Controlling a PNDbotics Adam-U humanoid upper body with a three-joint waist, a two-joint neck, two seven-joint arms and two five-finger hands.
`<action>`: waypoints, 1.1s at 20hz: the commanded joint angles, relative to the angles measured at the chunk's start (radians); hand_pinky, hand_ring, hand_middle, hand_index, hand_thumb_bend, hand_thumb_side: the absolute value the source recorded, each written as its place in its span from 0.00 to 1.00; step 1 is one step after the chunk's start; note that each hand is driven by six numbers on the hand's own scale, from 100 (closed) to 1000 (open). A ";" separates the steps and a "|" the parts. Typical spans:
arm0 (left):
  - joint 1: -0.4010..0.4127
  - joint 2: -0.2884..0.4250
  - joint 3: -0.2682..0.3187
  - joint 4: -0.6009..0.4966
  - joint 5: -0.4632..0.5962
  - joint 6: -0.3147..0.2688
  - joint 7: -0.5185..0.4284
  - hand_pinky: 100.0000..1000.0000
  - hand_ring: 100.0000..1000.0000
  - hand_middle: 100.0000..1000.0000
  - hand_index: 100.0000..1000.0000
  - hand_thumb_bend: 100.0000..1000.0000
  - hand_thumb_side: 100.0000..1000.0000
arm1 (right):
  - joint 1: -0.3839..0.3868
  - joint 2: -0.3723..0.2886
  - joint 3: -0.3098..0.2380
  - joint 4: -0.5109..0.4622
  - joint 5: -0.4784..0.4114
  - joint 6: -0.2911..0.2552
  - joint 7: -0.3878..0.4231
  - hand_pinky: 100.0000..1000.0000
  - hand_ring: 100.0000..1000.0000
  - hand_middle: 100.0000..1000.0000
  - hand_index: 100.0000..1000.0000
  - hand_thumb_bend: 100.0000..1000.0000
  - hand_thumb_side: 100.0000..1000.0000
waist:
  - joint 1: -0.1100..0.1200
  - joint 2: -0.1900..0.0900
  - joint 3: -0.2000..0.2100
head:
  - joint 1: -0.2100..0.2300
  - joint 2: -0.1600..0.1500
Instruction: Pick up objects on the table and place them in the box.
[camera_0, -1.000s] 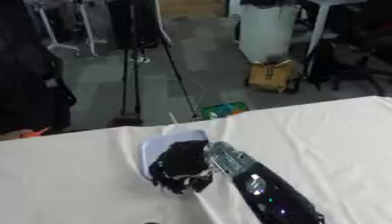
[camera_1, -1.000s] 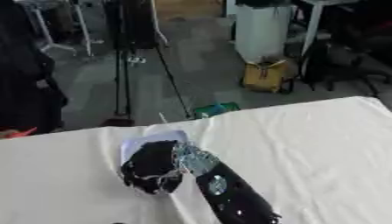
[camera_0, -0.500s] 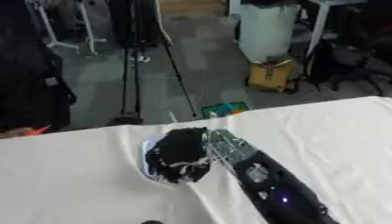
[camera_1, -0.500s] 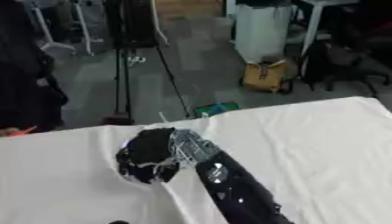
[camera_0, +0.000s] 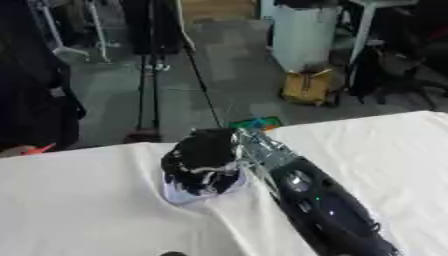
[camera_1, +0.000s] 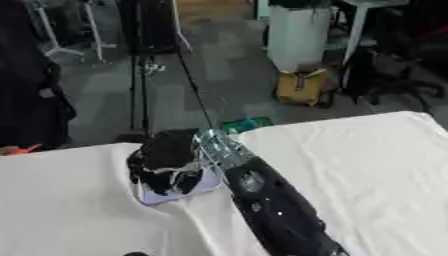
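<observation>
right hand (camera_0: 203, 162) | arm reaching far across table (camera_0: 79, 210) | fingers curled down around pale object (camera_0: 188, 194)

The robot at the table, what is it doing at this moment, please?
The robot's right hand is reaching across the white cloth-covered table, and its fingers are curled over a pale, whitish object near the far edge. What the object is cannot be told; only its lower part shows under the hand. No box is in view, and the left hand does not show.
</observation>
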 joint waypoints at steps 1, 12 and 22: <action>-0.010 0.032 0.002 -0.014 -0.004 0.000 -0.004 1.00 1.00 1.00 0.89 0.00 1.00 | -0.039 -0.023 -0.017 -0.036 -0.035 -0.001 0.022 0.00 0.10 0.20 0.21 0.00 0.00 | -0.001 -0.026 0.001 | -0.003 0.010; -0.027 0.033 -0.004 -0.014 -0.003 -0.005 -0.005 1.00 1.00 1.00 0.89 0.00 1.00 | -0.075 -0.043 -0.096 0.023 -0.031 -0.001 -0.019 0.00 0.09 0.19 0.21 0.00 0.00 | -0.005 -0.001 0.014 | -0.022 -0.010; -0.047 0.026 -0.008 -0.014 -0.002 -0.010 -0.008 1.00 1.00 1.00 0.89 0.00 1.00 | -0.079 -0.044 -0.200 0.101 0.029 -0.001 -0.073 0.00 0.08 0.19 0.21 0.00 0.00 | 0.000 0.029 0.037 | -0.044 -0.036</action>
